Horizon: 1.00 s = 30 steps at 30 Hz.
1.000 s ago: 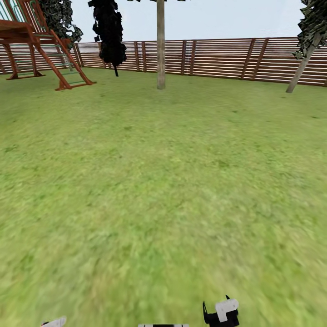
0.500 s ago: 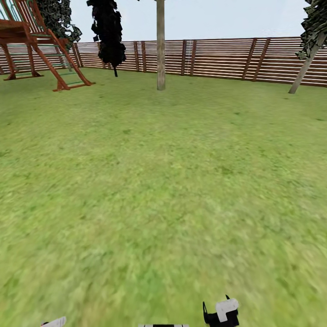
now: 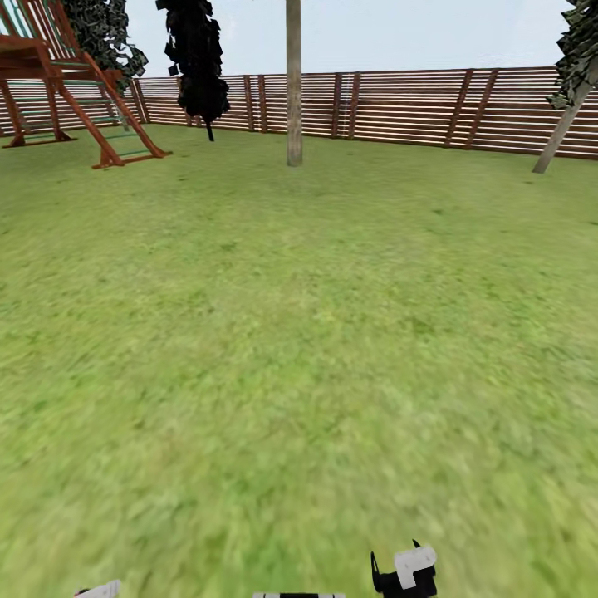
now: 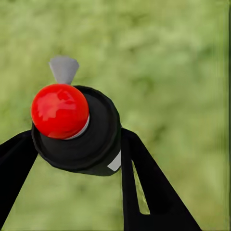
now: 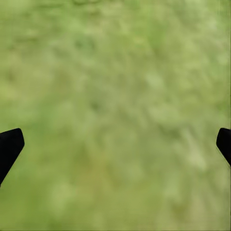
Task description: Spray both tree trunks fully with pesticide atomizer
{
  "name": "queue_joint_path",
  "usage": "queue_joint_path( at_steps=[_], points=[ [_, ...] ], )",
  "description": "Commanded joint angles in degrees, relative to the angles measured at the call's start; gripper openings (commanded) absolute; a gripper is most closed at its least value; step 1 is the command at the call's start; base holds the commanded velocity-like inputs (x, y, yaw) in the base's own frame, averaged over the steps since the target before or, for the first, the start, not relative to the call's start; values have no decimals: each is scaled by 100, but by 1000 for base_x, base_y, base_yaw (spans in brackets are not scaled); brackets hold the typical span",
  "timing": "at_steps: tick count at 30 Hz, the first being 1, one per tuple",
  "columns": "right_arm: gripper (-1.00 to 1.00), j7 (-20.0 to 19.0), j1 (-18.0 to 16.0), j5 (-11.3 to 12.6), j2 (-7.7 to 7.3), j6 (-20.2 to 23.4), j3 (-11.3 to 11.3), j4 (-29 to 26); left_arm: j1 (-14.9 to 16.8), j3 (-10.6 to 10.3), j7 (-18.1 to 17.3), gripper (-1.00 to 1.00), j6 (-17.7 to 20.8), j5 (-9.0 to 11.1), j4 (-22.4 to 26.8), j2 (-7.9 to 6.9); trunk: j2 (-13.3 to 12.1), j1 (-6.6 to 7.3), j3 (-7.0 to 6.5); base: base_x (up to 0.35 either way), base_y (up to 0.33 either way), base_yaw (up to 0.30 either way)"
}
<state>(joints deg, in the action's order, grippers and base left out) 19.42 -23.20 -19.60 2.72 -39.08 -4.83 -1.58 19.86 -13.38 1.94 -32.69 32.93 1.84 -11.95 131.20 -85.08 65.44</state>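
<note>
Left jaws clamped around the pesticide atomizer (image 4: 77, 130), right jaws spread over the floor (image 5: 120, 96).

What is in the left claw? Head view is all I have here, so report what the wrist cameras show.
Observer: In the left wrist view, the left claw is shut on the pesticide atomizer, with a black finger on each side of its black body.
Operator: Describe its top.
Observer: It has a round red knob, and a small grey nozzle sticks out past it.
Operator: Now give me the right claw.
Observer: In the right wrist view, the right claw is open. Its fingertips sit wide apart, with grass between them.
</note>
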Motion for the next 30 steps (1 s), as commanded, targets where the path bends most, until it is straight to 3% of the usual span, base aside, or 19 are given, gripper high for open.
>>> queue_joint_path(
  at_steps=[1,30],
  points=[
    [100,0,0,0,0,3,0,0,0,2,-1,-100,0,1,0,0,0,0,0,344,0,0],
    [100,0,0,0,0,3,0,0,0,2,3,-100,8,3,0,-7,0,0,0,344,0,0]
  ],
)
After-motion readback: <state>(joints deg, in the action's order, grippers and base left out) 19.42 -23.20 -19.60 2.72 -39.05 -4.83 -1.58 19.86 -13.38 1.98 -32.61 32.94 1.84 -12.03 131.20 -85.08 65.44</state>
